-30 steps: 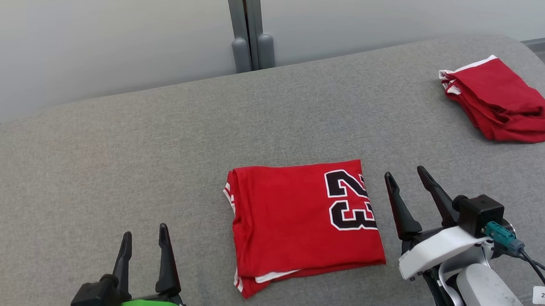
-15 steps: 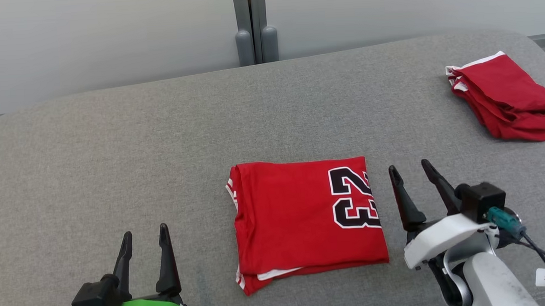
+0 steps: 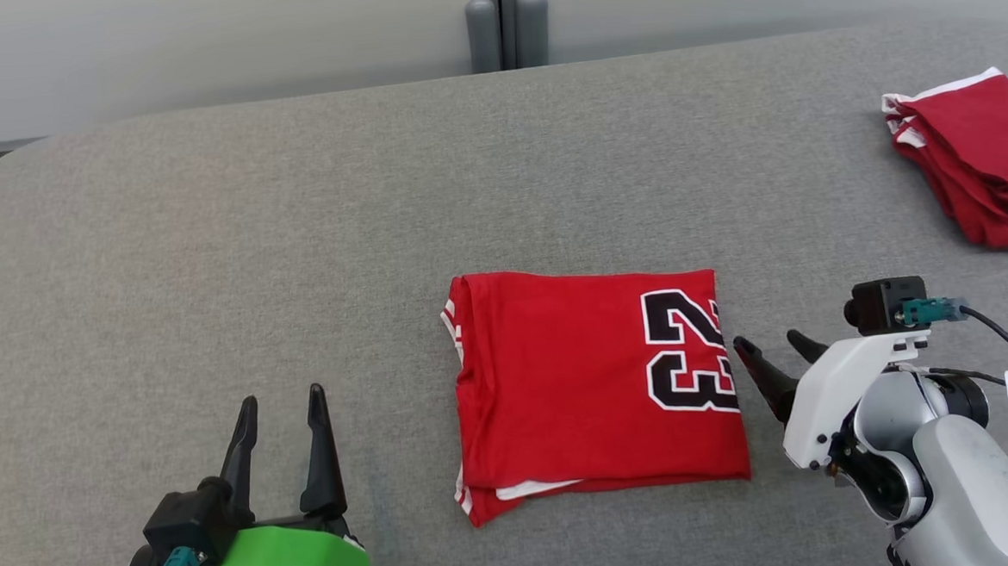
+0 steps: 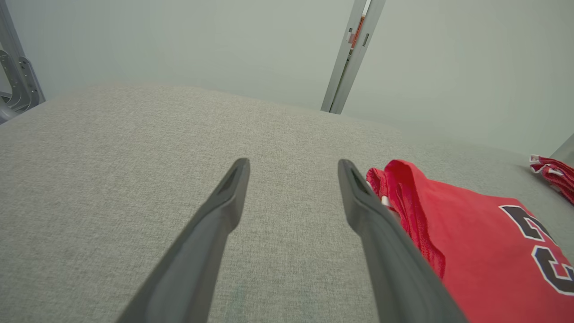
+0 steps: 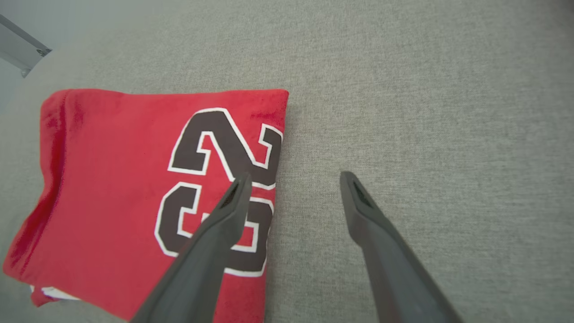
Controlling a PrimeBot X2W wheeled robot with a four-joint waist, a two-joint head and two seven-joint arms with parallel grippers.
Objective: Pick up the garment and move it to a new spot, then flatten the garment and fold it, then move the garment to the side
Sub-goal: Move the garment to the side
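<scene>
Grey fabric covers the bench. Near its front edge on the left, the left gripper has its fingers spread and holds nothing. Midway along the front lies the garment, red and folded flat, with its black number toward the right. Just beside that side is the right gripper, fingers apart and empty; whether one touches the cloth I cannot tell. A red bundle lies near the far right corner.

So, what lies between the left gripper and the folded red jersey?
Nothing but bare grey padded surface: in the head view, the stretch from the left gripper to the folded red jersey holds no object.
</scene>
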